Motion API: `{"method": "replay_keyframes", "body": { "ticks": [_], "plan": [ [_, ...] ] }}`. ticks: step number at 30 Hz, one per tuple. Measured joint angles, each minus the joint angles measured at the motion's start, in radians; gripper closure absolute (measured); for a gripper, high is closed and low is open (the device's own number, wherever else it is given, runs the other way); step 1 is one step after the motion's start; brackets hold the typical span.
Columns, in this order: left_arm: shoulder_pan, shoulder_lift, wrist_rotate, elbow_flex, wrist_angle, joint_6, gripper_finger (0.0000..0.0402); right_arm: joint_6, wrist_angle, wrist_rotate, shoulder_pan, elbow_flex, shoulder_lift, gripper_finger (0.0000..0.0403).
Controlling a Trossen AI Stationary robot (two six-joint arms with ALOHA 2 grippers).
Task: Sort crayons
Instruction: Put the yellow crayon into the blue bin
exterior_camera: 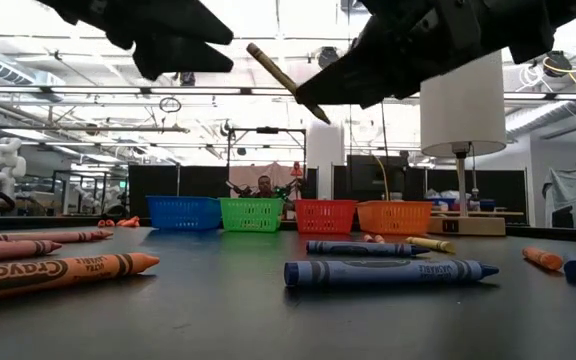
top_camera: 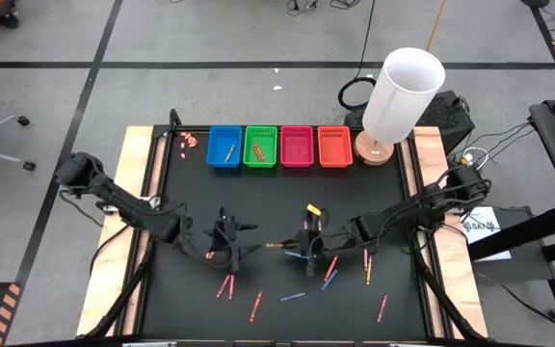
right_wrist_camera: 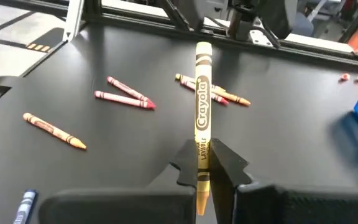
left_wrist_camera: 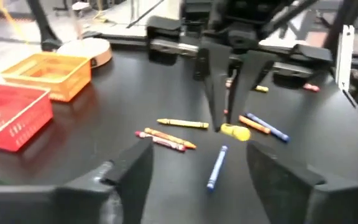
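Note:
My right gripper [right_wrist_camera: 202, 158] is shut on a yellow crayon [right_wrist_camera: 202, 99] above the table's middle [top_camera: 277, 246]. In the low view the crayon [exterior_camera: 283, 80] hangs high above the table. My left gripper [left_wrist_camera: 197, 171] stands open just to its left [top_camera: 247, 238], facing it with nothing between its fingers. Red, orange, blue and yellow crayons lie flat on the black table, such as a red pair [top_camera: 224, 286], a blue one [top_camera: 295, 296] and a yellow one [top_camera: 312, 209]. Blue [top_camera: 225, 146], green [top_camera: 260, 146], pink [top_camera: 297, 146] and orange [top_camera: 333, 146] baskets line the far edge. My right gripper pinches the yellow crayon's wrapped shaft [right_wrist_camera: 201, 149] between its two fingers, near the end toward the wrist. The fingers come from the table's right and lie along the crayon. The crayon sticks out forward toward the left gripper, lifted clear, its free end [exterior_camera: 253, 48] tilted upward.
A white lamp [top_camera: 403, 96] on a wooden base stands at the far right by the orange basket. Small pink bits [top_camera: 189, 140] lie left of the blue basket. The blue and green baskets each hold a crayon. Loose crayons cover the near half of the table.

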Motion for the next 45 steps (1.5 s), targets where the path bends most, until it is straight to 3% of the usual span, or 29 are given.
{"method": "replay_keyframes", "body": {
  "ticks": [5, 14, 37, 45],
  "plan": [
    [-0.019, 0.000, 0.000, 0.000, -0.001, 0.002, 0.0098, -0.041, 0.076, -0.001, 0.000, 0.000, 0.025, 0.0400],
    [-0.043, 0.000, -0.002, 0.000, -0.004, -0.020, 0.0095, -0.139, 0.192, -0.003, 0.000, -0.001, 0.026, 0.0400],
    [-0.064, 0.000, -0.033, 0.000, -0.004, -0.002, 0.0095, -0.931, 0.218, -0.003, -0.002, -0.001, 0.026, 0.0400],
    [-0.064, 0.000, -0.033, 0.000, -0.011, -0.003, 0.0095, -0.992, 0.218, -0.003, -0.002, 0.000, 0.026, 0.0400]
  ]
}}
